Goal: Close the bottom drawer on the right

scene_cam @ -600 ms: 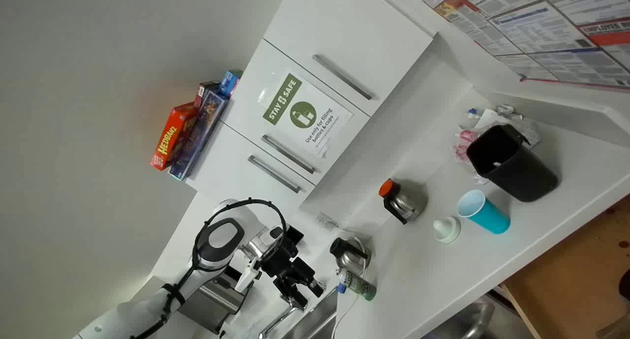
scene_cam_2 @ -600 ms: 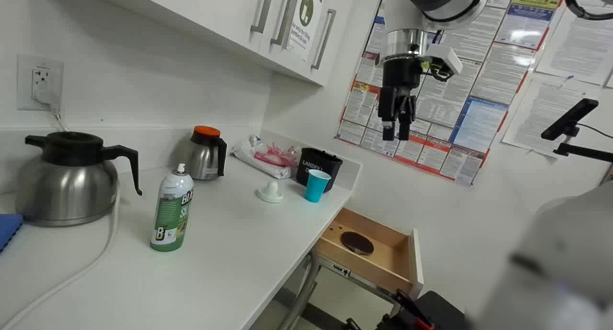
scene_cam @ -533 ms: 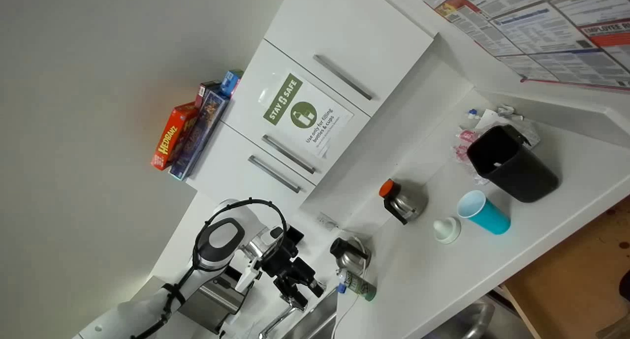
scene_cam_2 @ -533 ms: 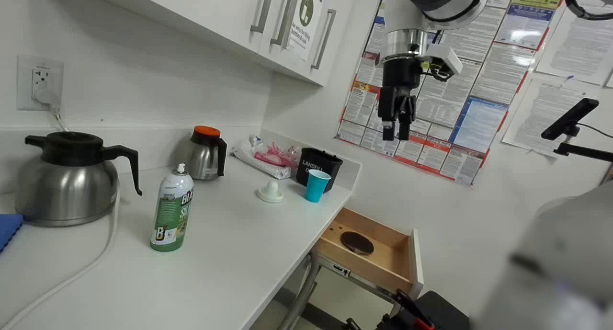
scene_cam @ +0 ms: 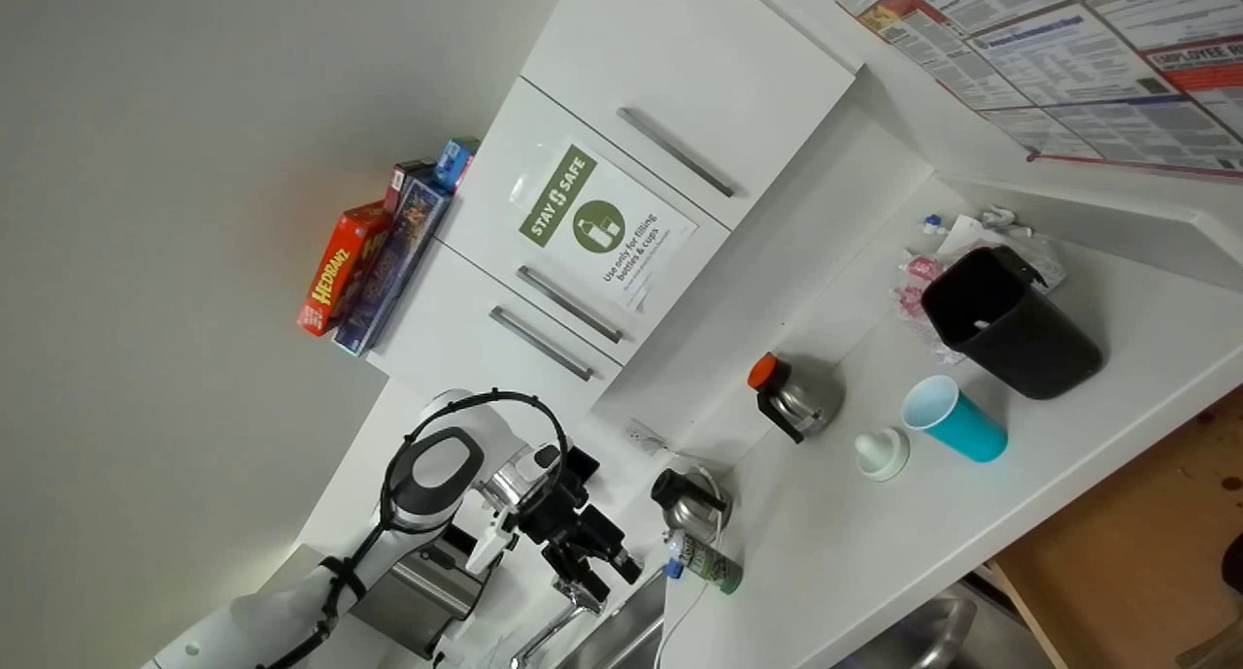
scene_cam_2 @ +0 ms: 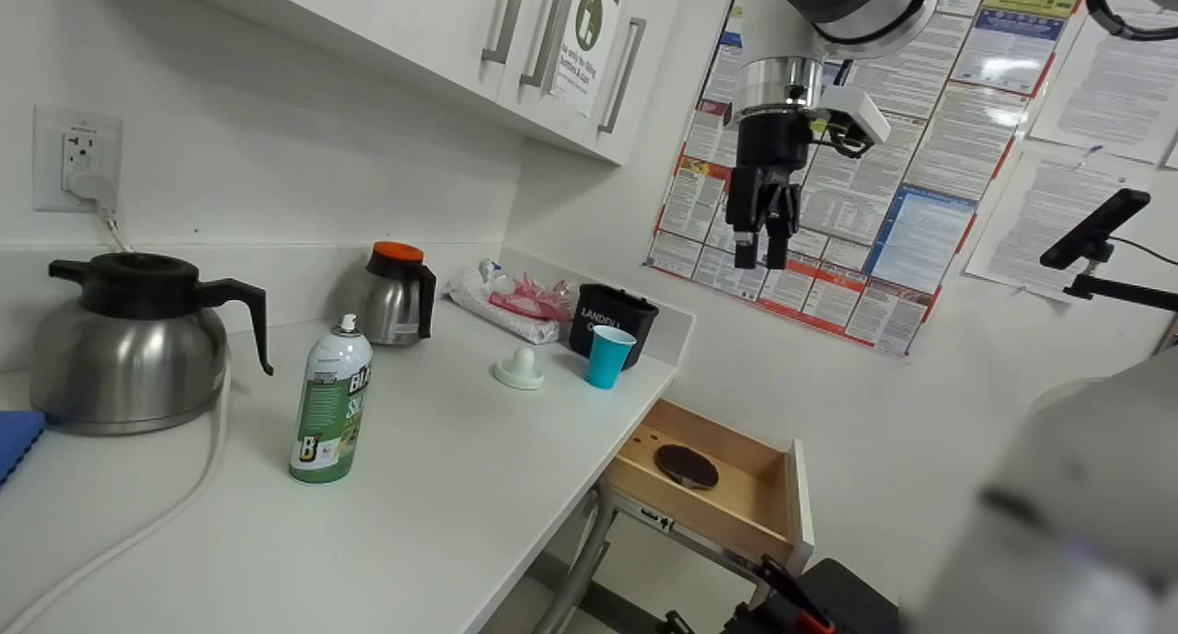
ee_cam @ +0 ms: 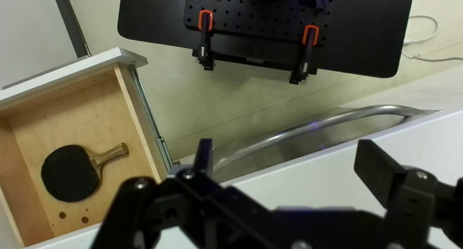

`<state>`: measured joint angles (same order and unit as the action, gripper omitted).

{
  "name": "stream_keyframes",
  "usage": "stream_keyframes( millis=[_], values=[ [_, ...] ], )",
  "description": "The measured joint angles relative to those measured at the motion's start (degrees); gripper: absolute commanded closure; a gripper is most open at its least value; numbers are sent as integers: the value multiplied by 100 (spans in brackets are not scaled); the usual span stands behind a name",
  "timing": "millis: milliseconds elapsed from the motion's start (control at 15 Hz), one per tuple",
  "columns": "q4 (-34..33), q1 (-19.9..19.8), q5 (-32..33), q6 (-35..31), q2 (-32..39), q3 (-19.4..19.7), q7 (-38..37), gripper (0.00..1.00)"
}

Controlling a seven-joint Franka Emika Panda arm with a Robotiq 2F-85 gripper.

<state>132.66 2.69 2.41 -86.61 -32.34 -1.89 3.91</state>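
A wooden drawer with a white front stands pulled out below the counter in both exterior views (scene_cam: 1097, 577) (scene_cam_2: 709, 519). It also shows at the left of the wrist view (ee_cam: 101, 111). A dark table tennis paddle (ee_cam: 70, 173) lies inside it. Whether other drawers sit above or below it cannot be told. My gripper (scene_cam_2: 761, 253) is open and empty, high above the counter and apart from the drawer. It also shows open in an exterior view (scene_cam: 612, 580) and in the wrist view (ee_cam: 285, 155), where its fingers are wide apart over the counter edge.
The white counter (scene_cam_2: 442, 524) holds a spray can (scene_cam_2: 331, 409), steel jugs (scene_cam_2: 138, 358), a blue cup (scene_cam_2: 609, 356) and a black bin (scene_cam: 1015, 329). Wall cabinets (scene_cam: 680, 67) hang above. A curved metal bar (ee_cam: 311, 124) runs beside the drawer. The black robot base (ee_cam: 343, 43) is opposite.
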Motion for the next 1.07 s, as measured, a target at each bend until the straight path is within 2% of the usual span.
stream_keyframes(
  millis=[133,400,800,1067],
  values=[
    [-2,-120,-6,-154,-18,228,-26,0],
    [21,-583,-21,-681,-24,1008,-3,0],
    [465,-1400,-69,-2219,62,2211,193,0],
    [878,-1789,-320,-3350,471,2906,440,0]
  ],
)
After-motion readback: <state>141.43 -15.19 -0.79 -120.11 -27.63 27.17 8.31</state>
